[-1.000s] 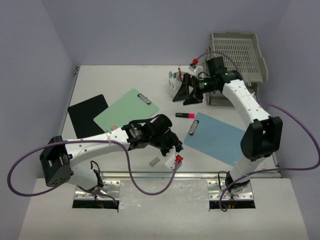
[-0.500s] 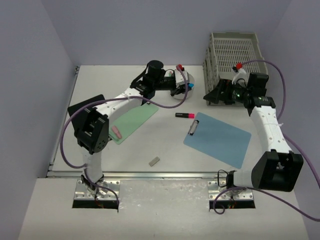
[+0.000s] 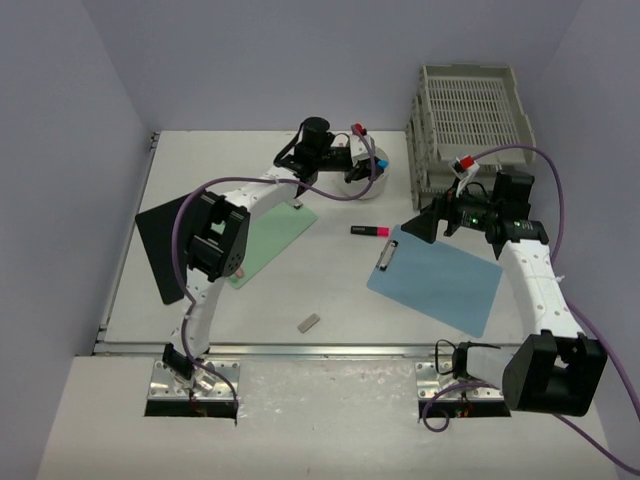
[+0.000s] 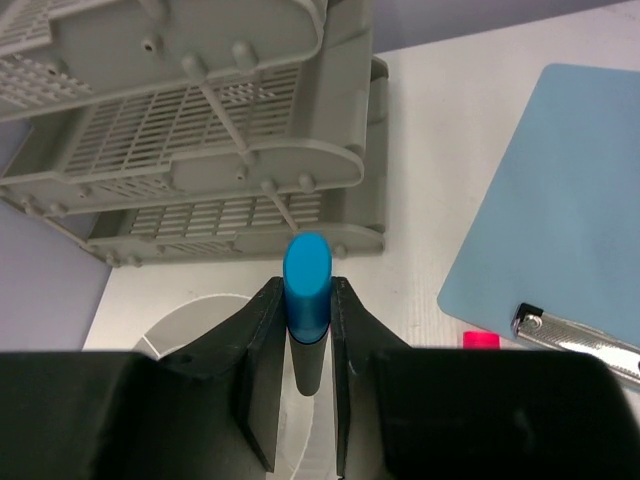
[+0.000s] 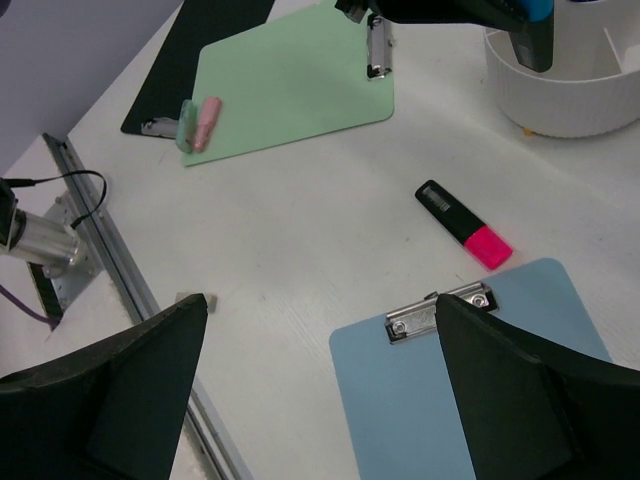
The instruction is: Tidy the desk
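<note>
The white desk (image 3: 260, 290) holds a green clipboard (image 3: 270, 235), a black clipboard (image 3: 155, 250), a blue clipboard (image 3: 440, 275), a pink highlighter (image 3: 370, 231) and a small grey eraser (image 3: 309, 322). My left gripper (image 3: 368, 162) is at the back, shut on a blue-capped marker (image 4: 307, 290) held over a white pen cup (image 4: 195, 325). My right gripper (image 3: 425, 225) hangs open and empty over the clip end of the blue clipboard (image 5: 470, 400), with the pink highlighter (image 5: 463, 223) just beyond it.
Grey stacked slotted trays (image 3: 470, 110) stand at the back right, close to the right of the cup. A pink and a green small item (image 5: 200, 124) lie on the green clipboard's (image 5: 290, 90) near corner. A metal rail (image 3: 330, 350) runs along the front edge. Lilac walls enclose the sides.
My left arm has swung from the front centre to the pen cup at the back. My right gripper has left the cup and trays and moved right over the blue clipboard.
</note>
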Controlling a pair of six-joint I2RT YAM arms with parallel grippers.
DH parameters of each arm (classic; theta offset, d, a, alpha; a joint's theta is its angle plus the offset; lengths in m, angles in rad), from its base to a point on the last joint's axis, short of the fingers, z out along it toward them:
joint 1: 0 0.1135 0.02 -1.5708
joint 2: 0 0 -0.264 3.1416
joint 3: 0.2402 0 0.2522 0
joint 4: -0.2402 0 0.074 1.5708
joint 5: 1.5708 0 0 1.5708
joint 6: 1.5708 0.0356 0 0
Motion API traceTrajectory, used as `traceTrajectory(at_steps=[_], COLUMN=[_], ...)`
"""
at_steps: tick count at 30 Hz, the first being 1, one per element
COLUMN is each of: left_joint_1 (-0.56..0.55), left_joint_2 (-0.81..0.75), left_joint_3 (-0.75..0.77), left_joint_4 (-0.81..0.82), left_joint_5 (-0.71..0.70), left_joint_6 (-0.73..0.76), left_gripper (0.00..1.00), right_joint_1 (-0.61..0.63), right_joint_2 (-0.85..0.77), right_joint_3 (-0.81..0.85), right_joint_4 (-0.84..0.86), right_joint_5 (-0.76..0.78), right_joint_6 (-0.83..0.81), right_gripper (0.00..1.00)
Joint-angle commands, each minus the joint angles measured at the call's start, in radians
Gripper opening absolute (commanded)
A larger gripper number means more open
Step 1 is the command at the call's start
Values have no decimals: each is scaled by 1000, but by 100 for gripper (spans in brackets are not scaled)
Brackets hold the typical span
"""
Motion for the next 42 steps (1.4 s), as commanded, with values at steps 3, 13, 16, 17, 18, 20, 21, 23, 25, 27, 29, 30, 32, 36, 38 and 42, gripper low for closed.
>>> traceTrajectory(at_steps=[3, 13, 16, 17, 18, 20, 21, 23, 25, 27, 29, 30, 32, 36, 38, 42], left_joint_1=[25, 49, 51, 51, 50, 51, 51, 49, 48, 40, 30, 22, 4, -27, -40, -60], left_joint_2=[49, 90, 85, 80, 73, 51, 31, -3, -39, -78, -111, -134, -180, -195, -177, -78], left_joint_3=[58, 34, 34, 30, 23, 3, -14, -37, -52, -66, -76, -88, -133, -184, -176, -80], left_joint_4=[49, 118, 95, 88, 83, 74, 68, 60, 25, -36, -101, -154, -262, -396, -437, -553], left_joint_5=[33, -23, -50, -56, -56, -50, -49, -53, -51, -60, -77, -85, -104, -152, -204, -269], left_joint_6=[71, 67, 79, 80, 80, 75, 73, 51, 26, 28, 46, 64, 112, 218, 235, 215], left_gripper=[0, 0, 28, 37, 43, 48, 48, 48, 48, 47, 45, 44, 40, 35, 34, 33], right_joint_1=[3, 3, 3, 3, 3, 3, 3, 2, 2, 3, 3, 3, 3, 3, 3, 3], right_joint_2=[-9, -11, -11, -10, -9, -10, -11, -13, -13, -12, -12, -13, -14, -8, 1, 15], right_joint_3=[-7, -11, -9, -8, -7, -6, -7, -7, -7, -9, -14, -20, -36, -53, -53, -49], right_joint_4=[-7, -68, -66, -65, -65, -63, -61, -58, -52, -49, -40, -33, -18, -5, -4, -3], right_joint_5=[-18, -40, -43, -43, -41, -34, -23, -1, 30, 64, 88, 99, 118, 117, 116, 117], right_joint_6=[-107, -126, -119, -117, -117, -117, -118, -117, -108, -90, -72, -62, -36, 18, 41, 79], right_gripper=[95, 96, 97, 97, 97, 97, 97, 95, 94, 92, 90, 88, 86, 84, 83, 82])
